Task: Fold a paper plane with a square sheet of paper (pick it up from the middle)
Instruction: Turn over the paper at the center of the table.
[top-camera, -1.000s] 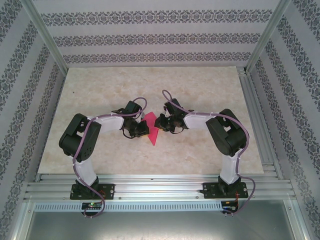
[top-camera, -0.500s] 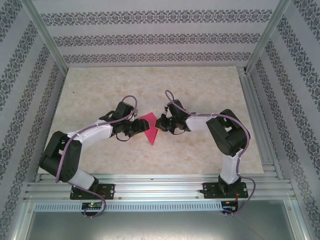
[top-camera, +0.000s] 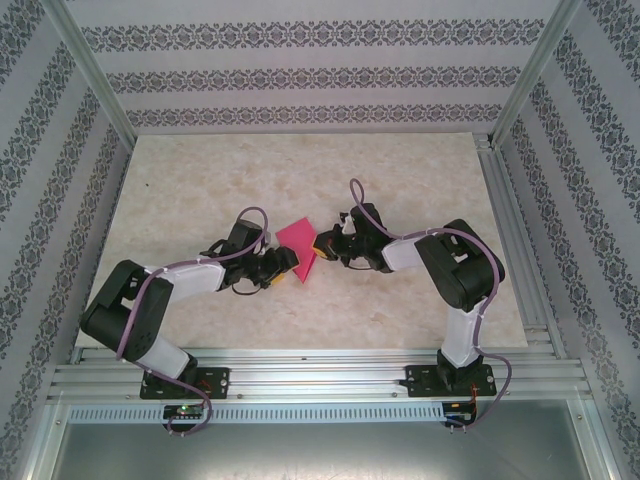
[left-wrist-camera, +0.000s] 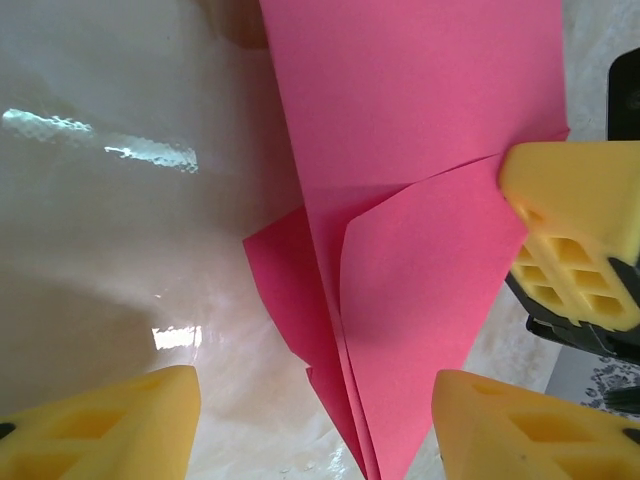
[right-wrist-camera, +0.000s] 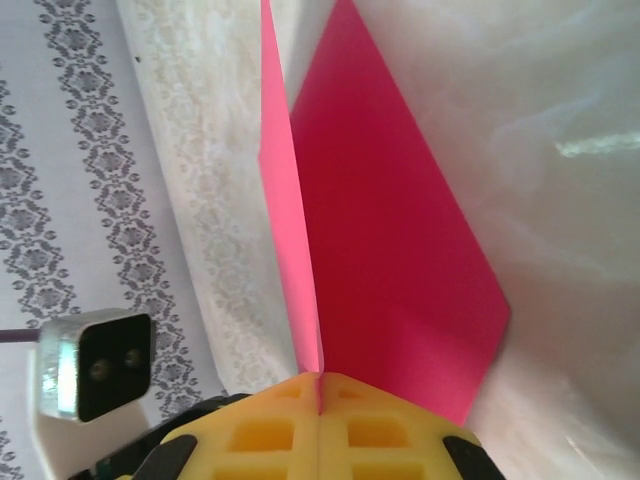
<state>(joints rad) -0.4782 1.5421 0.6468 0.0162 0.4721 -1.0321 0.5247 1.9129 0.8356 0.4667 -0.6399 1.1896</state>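
Note:
The square sheet of paper is magenta-red and folded into a narrow pointed dart with creased layers, the paper plane. It lies broad side up, its point toward the near side. My right gripper is shut on its right edge; in the right wrist view the yellow pads pinch the paper plane along a crease. My left gripper is open at the dart's near left. In the left wrist view its fingertips stand wide apart, the pointed end between them untouched. The right gripper's pad shows there too.
The pale marble-patterned table stretches behind and to both sides of the arms. Patterned walls and aluminium frame rails bound it. A metal rail holds the arm bases at the near edge.
My left gripper opened, let go of the paper and rose a little, its elbow swinging outward. My right gripper closed fully on the paper, which shifted slightly away.

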